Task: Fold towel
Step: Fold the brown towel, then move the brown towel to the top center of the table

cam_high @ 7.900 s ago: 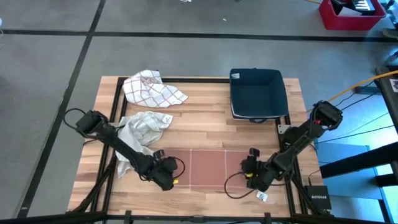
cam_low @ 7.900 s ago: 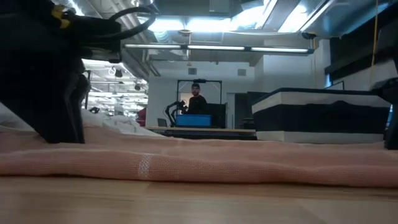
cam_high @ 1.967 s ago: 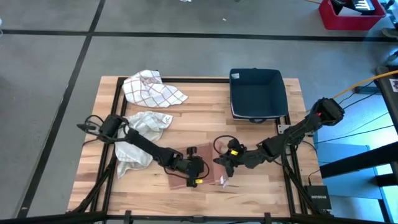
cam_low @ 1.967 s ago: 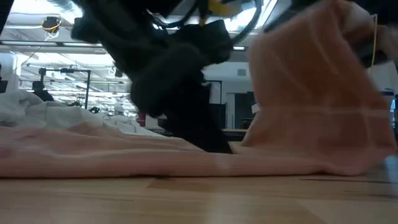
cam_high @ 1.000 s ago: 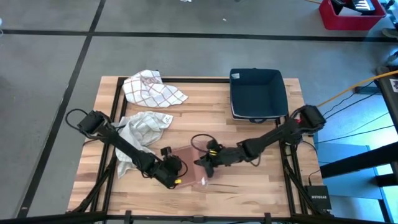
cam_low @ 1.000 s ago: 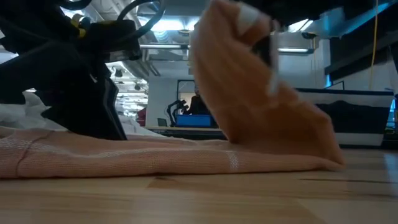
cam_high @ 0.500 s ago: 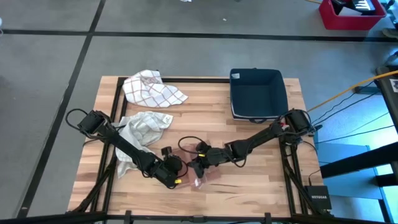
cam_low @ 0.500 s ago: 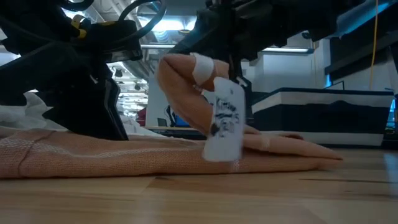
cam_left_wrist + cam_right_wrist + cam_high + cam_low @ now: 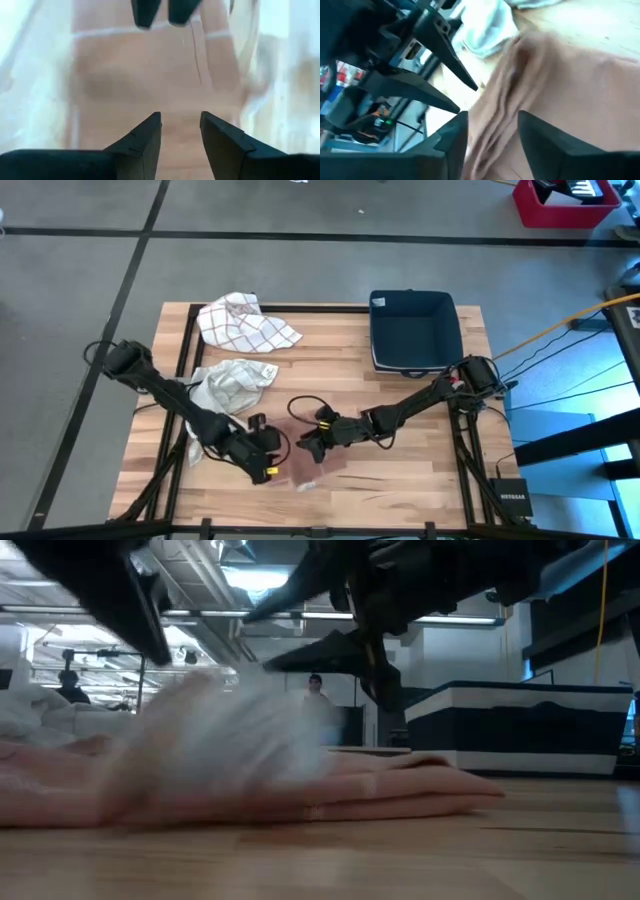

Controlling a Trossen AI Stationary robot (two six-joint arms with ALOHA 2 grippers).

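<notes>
Much of the salmon-pink woven towel (image 9: 322, 463) is hidden in the high view beneath the two dark grippers; only a small folded patch shows on the wooden slatted table (image 9: 420, 460), near its front edge and about midway across. In the low view the towel (image 9: 400, 790) lies flat in layered folds, and a pale blur covers its left part, too smeared to make out. The left gripper (image 9: 262, 448) sits just beside the towel's left edge; in its wrist view its two fingers (image 9: 145, 135) stand apart above the pink cloth, holding nothing. The right gripper (image 9: 308, 442) hovers over the towel, and its fingers (image 9: 540, 135) are spread with cloth lying between and beneath them, not pinched.

Farther back on the table rest a crumpled white cloth (image 9: 232, 383), a white towel with red checks (image 9: 243, 320) and a dark blue square bin (image 9: 412, 330). The floor around is grey with dark lines. Behind the table, the low view shows a lit workshop with a person (image 9: 316, 686) standing far off.
</notes>
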